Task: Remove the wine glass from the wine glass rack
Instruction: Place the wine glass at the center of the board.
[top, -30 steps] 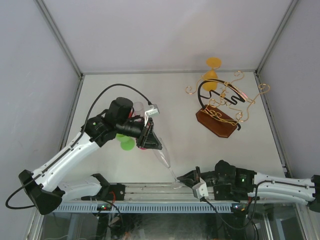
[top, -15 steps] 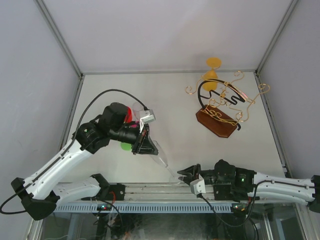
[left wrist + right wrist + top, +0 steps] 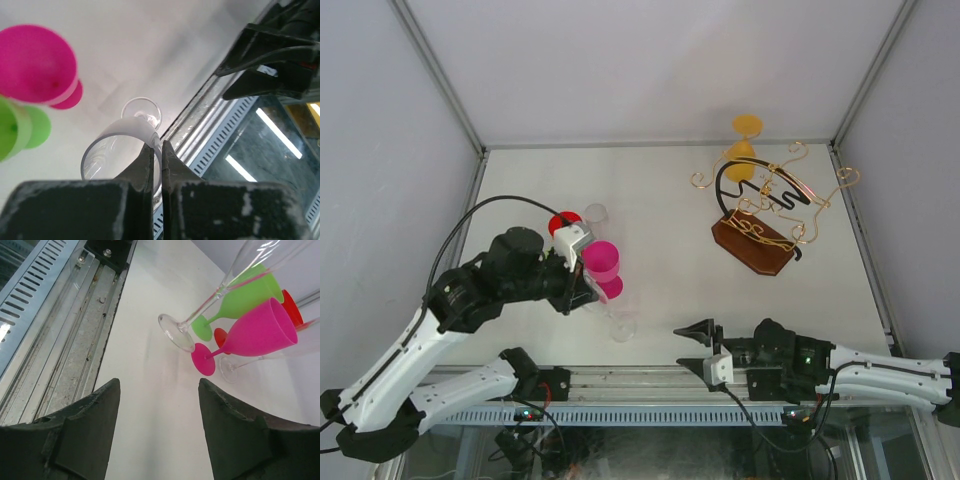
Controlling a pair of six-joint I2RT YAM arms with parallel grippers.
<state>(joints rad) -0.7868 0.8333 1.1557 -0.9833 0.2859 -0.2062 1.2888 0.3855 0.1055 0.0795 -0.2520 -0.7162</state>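
Found the left gripper point(image 3: 158, 147) with fingers point(image 3: 145, 170) closed on the rim of a clear wine glass point(image 3: 125, 132), wall pinched between the pads. Noted the glass tilted, foot toward the front rail point(image 3: 650, 378) and low over the table point(image 3: 660, 200); cannot confirm contact with the surface. Recorded 1 pink glass point(image 3: 601, 258) just beside the gripper, 1 green glass point(image 3: 247, 295) next to the pink, 1 red glass point(image 3: 563, 221) and a 2nd clear glass point(image 3: 595, 212) farther back. Found the right gripper point(image 3: 157, 425) with fingers spread wide, holding nothing, low at the near edge and pointed toward that group of glasses. Located the rack point(image 3: 752, 245) well apart from the held glass, at the far right of the table: brown base, black wavy arch, gold wire arms. Noted 1 yellow glass point(image 3: 744, 150) at its far side among the wires; cannot tell how supported
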